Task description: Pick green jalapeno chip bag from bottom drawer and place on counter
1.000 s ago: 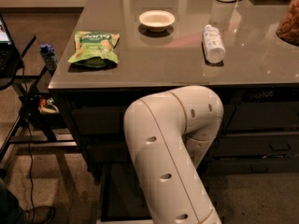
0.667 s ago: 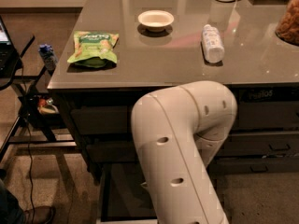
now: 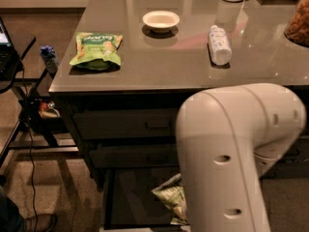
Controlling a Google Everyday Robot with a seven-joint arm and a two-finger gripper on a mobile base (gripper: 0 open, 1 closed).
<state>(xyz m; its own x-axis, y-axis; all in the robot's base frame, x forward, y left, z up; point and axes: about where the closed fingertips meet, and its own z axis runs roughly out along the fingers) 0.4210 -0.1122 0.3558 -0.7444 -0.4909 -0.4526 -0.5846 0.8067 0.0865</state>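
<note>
Bottom drawer [image 3: 129,197] open, green jalapeno chip bag [image 3: 172,198] inside; hand hidden behind arm [image 3: 227,163].

Arm [image 3: 227,153] crowds the open bottom drawer [image 3: 129,197], seemingly hiding the gripper.

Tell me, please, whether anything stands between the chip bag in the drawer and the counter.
The drawer is open; only the robot's arm hides the right side of the chip bag. The counter has free space between snack bag and bottle. The hand is out of view.
</note>
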